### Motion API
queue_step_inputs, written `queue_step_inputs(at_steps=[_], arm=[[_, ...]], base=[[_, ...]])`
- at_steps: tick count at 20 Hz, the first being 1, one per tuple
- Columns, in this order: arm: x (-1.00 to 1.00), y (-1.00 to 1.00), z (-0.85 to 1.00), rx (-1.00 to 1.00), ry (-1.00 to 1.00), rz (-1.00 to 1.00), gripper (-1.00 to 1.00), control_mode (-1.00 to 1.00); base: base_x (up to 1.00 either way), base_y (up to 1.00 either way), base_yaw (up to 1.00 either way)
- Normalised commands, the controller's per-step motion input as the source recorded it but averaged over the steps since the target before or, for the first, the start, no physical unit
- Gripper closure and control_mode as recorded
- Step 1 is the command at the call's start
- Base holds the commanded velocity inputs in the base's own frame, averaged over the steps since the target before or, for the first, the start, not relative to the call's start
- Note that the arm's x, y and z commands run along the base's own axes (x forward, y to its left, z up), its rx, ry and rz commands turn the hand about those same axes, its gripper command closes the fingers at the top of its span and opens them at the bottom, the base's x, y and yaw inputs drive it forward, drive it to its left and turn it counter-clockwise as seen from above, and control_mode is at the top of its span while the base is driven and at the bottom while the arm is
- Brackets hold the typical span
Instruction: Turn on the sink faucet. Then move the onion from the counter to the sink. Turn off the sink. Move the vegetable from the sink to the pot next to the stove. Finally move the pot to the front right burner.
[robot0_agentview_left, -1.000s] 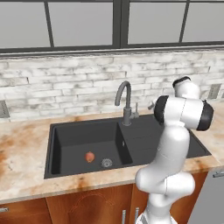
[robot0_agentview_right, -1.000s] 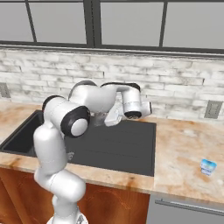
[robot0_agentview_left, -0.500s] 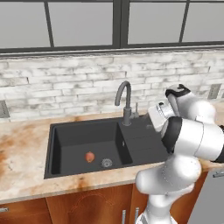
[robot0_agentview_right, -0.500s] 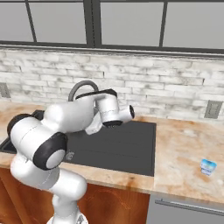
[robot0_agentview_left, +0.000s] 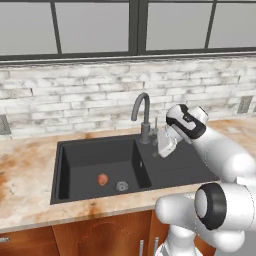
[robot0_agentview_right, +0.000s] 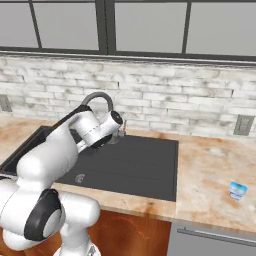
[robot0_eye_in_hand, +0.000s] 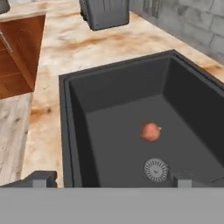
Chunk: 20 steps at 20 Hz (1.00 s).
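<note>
Onion (robot0_agentview_left: 102, 179) lies on the floor of the black sink (robot0_agentview_left: 85, 155), lower left of the left base view, beside the round drain (robot0_agentview_left: 121, 186). Small, round, reddish-orange; a tiny nub sticks out toward the basin's far side. Gripper (robot0_agentview_left: 165, 147) fingers spread wide, holding nothing, near the faucet (robot0_agentview_left: 142, 114).

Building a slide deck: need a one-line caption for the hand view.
Open gripper looks down into the black sink, where the onion rests beside the round drain.

Matte black sink (robot0_agentview_left: 170, 165), dark metal faucet (robot0_agentview_left: 142, 116), blotchy polished stone counter (robot0_agentview_left: 25, 200), reddish wood cabinets (robot0_agentview_left: 100, 235).
</note>
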Motion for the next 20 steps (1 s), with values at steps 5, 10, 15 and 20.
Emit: queue_step_inputs(at_steps=[5, 10, 15, 20], arm=[[0.00, 0.70, -0.02, -0.19, 0.43, -0.16, -1.00, -1.00], [0.00, 0.74, -0.06, -0.13, 0.36, -0.25, -1.00, -1.00], [0.02, 0.60, -0.15, -0.11, 0.27, -0.24, -1.00, -1.00], [0.08, 0.08, -0.18, -0.12, 0.01, 0.00, -1.00, -1.00]], base=[[0.00, 0.00, 0.00], [0.00, 0.00, 0.00], [0.00, 0.00, 0.00], [0.00, 0.00, 0.00]])
